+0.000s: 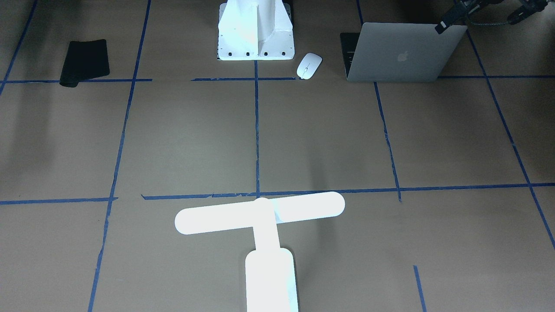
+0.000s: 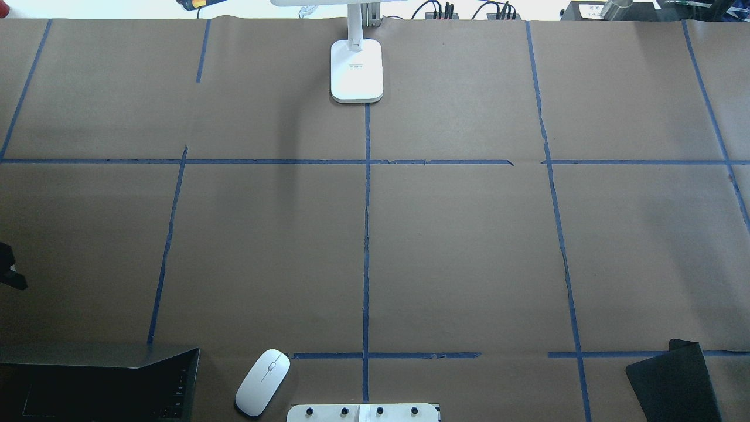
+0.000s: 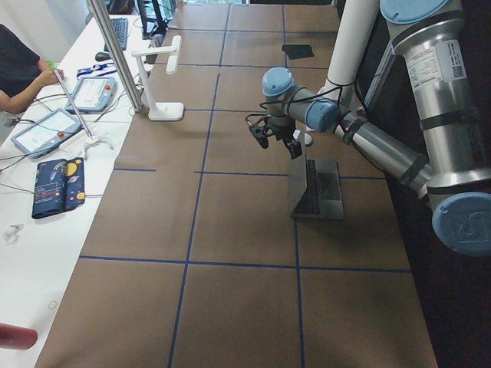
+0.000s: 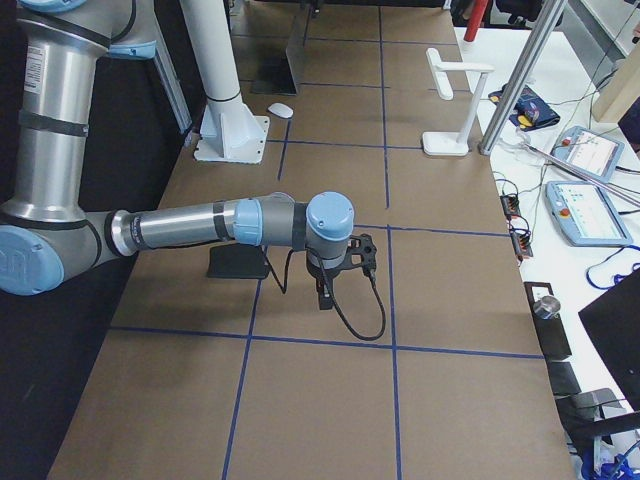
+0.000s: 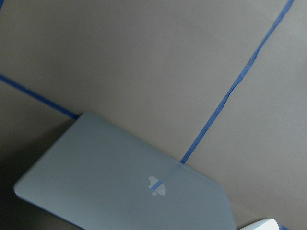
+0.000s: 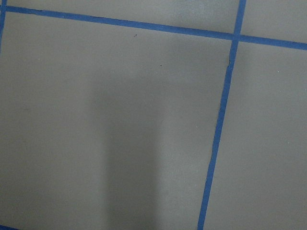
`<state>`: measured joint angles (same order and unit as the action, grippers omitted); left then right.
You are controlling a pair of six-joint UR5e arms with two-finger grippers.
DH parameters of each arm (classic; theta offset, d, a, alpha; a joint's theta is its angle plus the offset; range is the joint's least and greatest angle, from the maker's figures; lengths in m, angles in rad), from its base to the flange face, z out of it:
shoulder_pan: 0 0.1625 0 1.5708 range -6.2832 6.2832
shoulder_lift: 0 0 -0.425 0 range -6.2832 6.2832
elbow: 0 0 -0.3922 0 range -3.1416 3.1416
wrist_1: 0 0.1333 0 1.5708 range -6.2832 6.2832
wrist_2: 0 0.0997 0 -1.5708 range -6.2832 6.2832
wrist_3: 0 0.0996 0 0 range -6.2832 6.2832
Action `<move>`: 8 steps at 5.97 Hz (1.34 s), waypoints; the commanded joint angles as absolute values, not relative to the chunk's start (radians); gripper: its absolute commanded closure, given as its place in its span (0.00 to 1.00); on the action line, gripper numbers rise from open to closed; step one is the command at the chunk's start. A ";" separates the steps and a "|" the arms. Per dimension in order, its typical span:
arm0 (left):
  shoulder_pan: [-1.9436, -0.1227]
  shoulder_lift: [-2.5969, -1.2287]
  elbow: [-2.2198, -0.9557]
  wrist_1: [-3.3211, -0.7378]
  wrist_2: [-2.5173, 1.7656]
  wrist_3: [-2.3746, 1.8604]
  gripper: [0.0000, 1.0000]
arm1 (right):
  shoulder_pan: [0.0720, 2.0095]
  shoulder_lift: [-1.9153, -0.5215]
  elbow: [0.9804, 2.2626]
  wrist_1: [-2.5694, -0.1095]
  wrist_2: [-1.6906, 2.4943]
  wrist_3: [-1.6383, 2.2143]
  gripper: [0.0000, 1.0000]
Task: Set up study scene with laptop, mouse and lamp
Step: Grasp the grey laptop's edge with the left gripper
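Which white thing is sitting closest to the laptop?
The small oval mouse, right beside the laptop. The white pedestal is a bit farther, and the lamp stands across the table.

- one laptop [image 1: 399, 54];
- one white mouse [image 1: 309, 66];
- one glowing T-shaped lamp [image 1: 260, 214];
- one black mat [image 1: 84, 61];
- one white flared pedestal [image 1: 256, 32];
- two robot arms, the left arm [image 3: 360, 134] and the right arm [image 4: 200, 225];
- two teach pendants [image 4: 590, 152] on the side desk;
- one person [image 3: 19, 73]
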<state>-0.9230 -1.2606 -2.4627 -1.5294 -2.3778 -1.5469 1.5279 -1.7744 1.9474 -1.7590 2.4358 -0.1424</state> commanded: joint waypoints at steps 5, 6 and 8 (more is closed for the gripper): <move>-0.594 -1.137 -2.532 -1.687 -2.100 -2.301 0.00 | 1.528 -1.779 1.954 -1.672 2.441 -0.133 0.00; -0.580 -1.137 -2.533 -1.704 -2.100 -2.322 0.00 | 1.528 -1.781 1.954 -1.672 2.441 -0.133 0.00; -0.494 -1.134 -2.511 -1.706 -2.022 -2.405 0.00 | 1.528 -1.781 1.962 -1.672 2.441 -0.135 0.00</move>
<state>-0.5305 -1.1360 -2.5225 -1.7017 -2.0577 -2.3552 1.5278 -1.7808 1.9581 -1.6721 2.4405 -0.1339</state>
